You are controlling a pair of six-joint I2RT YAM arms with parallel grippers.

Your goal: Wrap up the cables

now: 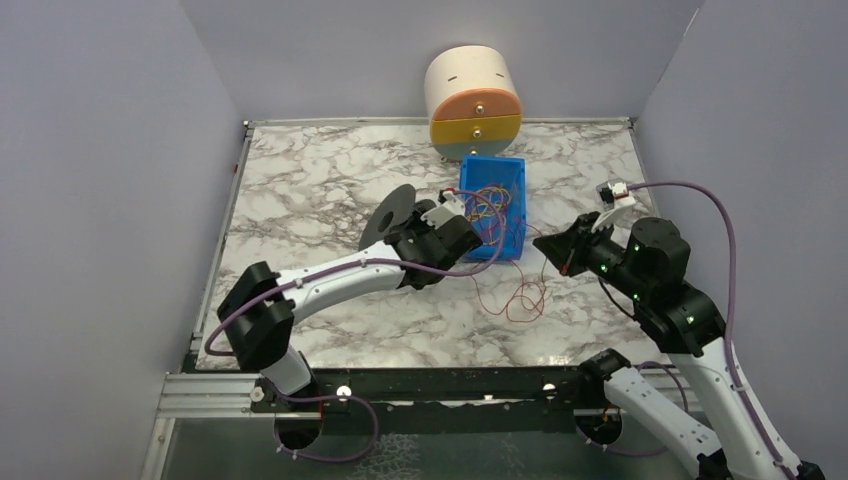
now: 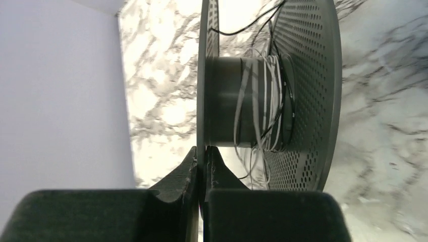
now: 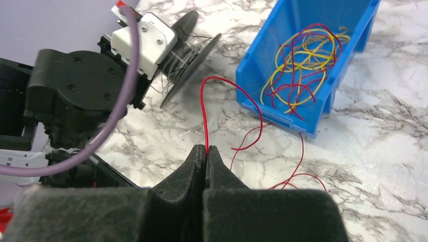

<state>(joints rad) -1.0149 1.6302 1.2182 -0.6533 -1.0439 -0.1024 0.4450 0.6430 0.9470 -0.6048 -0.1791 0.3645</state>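
Red wire (image 3: pixel 204 108) is what I have in the right gripper (image 3: pixel 206 151). Its two fingers are pressed together on the strand, which climbs out of the tips, arches over and curls down to a loose end in the air above the marble table (image 1: pixel 320 180). From the top camera I see more red wire lying in loose loops on the tabletop, just in front of the near end of the blue bin (image 1: pixel 521 205) and between it and the right arm. The bin itself holds a tangle of yellow and darker red strands.

My left gripper (image 2: pixel 204 156) is clamped on the black spool (image 2: pixel 308 75), one finger on each face of the nearer thin flange, gripping it at the rim. The far flange is perforated. A few loose turns of thin pale and black wire sit on the hub (image 2: pixel 222 101). The spool stands on edge just left of the bin; I cannot tell whether its lower rim touches the marble.

Behind the bin, against the back wall, stands a round cream drawer unit (image 1: pixel 470 75) with orange and yellow fronts.
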